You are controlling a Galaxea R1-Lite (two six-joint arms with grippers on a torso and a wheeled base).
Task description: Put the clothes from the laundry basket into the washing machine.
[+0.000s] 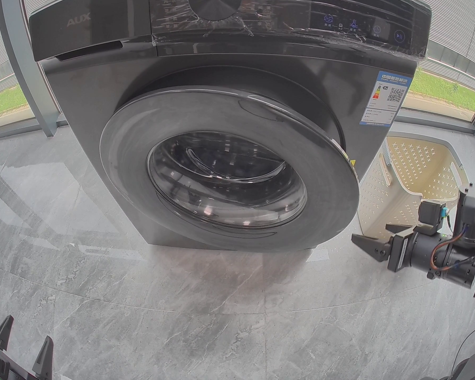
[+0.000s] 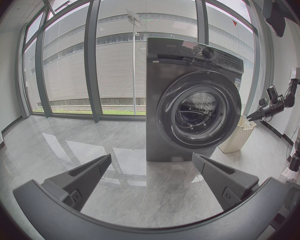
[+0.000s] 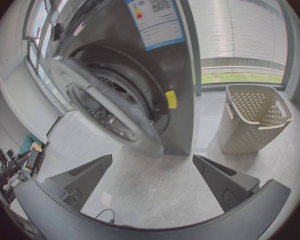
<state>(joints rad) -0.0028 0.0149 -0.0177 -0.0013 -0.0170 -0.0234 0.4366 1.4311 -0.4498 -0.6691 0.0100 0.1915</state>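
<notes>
Right of the dark grey front-loading washing machine (image 1: 195,80), on the floor, stands the cream perforated plastic laundry basket (image 1: 401,186), and I can't spot any clothes in it from my feeds. The round glass door (image 1: 227,180) is only partly swung out. (op)

What're the arms doing? (dave)

Right gripper (image 1: 372,233) hovers just in front of the basket, fingers spread wide, holding nothing. Left gripper (image 1: 27,329) sits low, well away, fingers also apart and empty. I'd push that door shut next, with the right one. (op)
</notes>
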